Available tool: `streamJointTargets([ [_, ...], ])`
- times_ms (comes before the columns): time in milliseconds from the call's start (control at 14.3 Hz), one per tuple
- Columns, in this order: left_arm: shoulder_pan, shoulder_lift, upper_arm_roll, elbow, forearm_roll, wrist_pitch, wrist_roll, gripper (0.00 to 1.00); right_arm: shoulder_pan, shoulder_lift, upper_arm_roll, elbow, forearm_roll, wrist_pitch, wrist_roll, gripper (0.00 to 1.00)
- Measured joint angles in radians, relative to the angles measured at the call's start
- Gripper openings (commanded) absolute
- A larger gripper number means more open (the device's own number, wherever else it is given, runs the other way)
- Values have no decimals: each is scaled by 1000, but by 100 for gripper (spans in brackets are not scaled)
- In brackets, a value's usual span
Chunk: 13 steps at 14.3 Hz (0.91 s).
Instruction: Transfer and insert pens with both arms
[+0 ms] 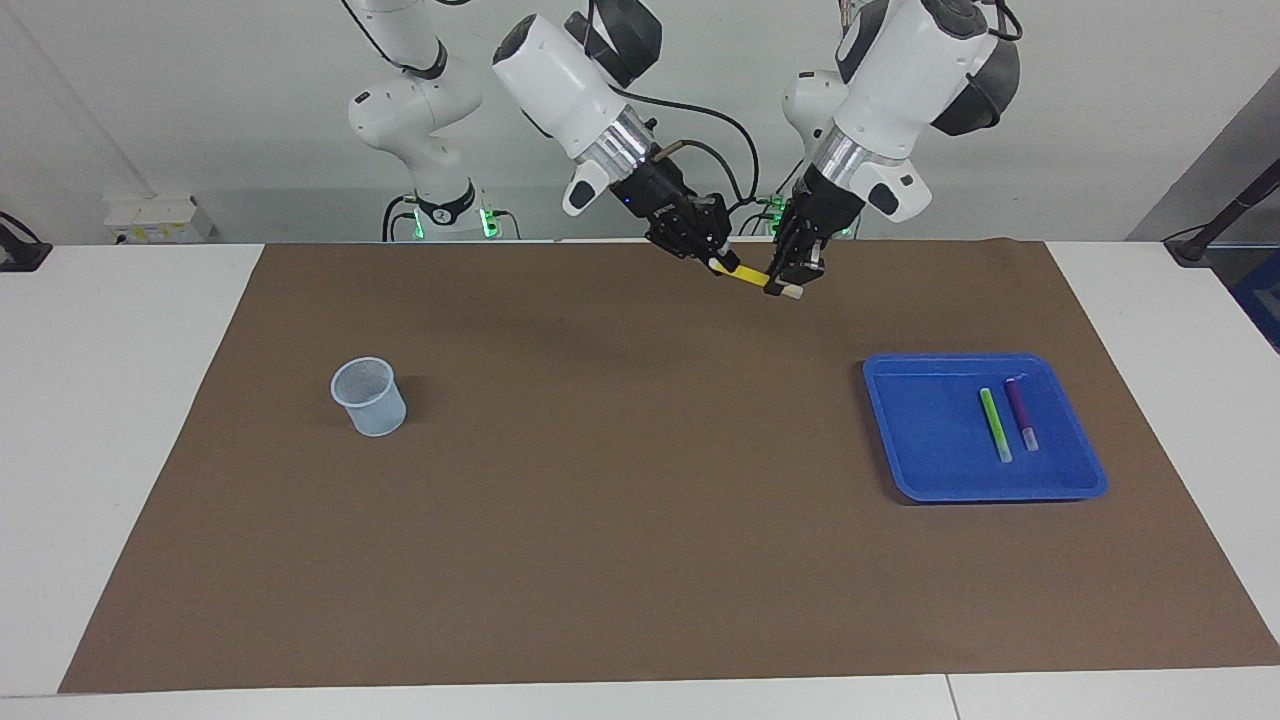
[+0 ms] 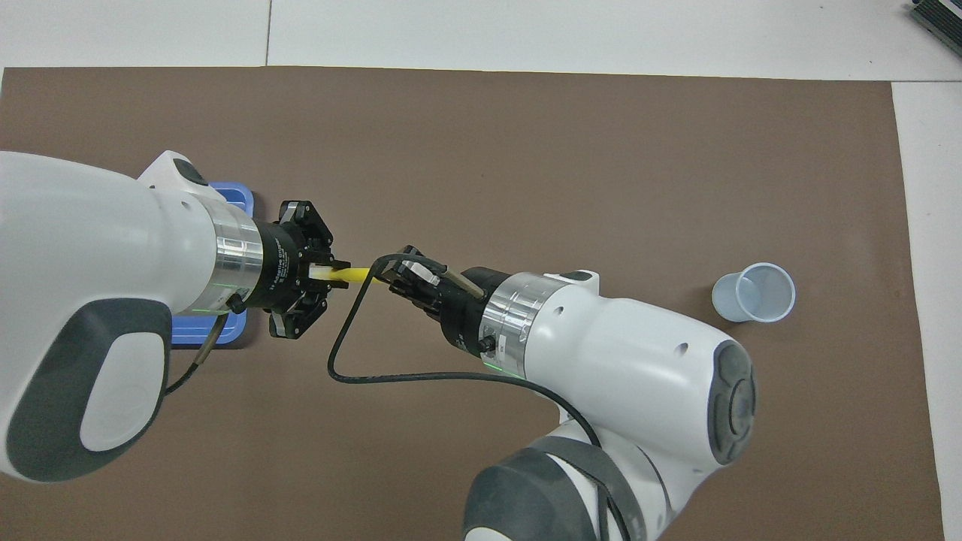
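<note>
Both grippers hang high over the mat's (image 1: 640,520) edge nearest the robots, with the yellow pen (image 1: 748,278) between them in mid-air. The left gripper (image 1: 788,283), at about 1 o'clock in the facing view, has its jaws closed on the pen's whitish end. The right gripper (image 1: 716,262), just beside it at 12 o'clock, has its jaws closing around the other end, and the pen bridges the two. In the overhead view the pen (image 2: 353,276) spans the short gap between the left gripper (image 2: 336,269) and the right gripper (image 2: 392,276). White lettering runs round the left gripper's black collar, too small to read.

Farther from the robots, toward the left arm's end at 3 o'clock, the blue tray (image 1: 920,440) holds the green pen (image 1: 994,424) and the purple pen (image 1: 1021,412), side by side and apart.

Toward the right arm's end, at 9 o'clock, the cup (image 1: 369,397) stands upright, well apart from the tray.

Bare mat lies between cup and tray and out to the farthest edge; white table (image 1: 100,420) shows past the mat at both ends.
</note>
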Motion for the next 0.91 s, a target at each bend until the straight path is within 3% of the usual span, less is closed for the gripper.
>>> streamJointTargets([
  [490,0,0,0,-2,-2,0,-1,0,0,-1,1,1,1,2,0,0],
  [630,0,0,0,-2,-2,0,-1,6,0,-1,1,1,1,2,0,0],
  [910,0,0,0,-2,-2,0,-1,7,0,-1,1,1,1,2,0,0],
])
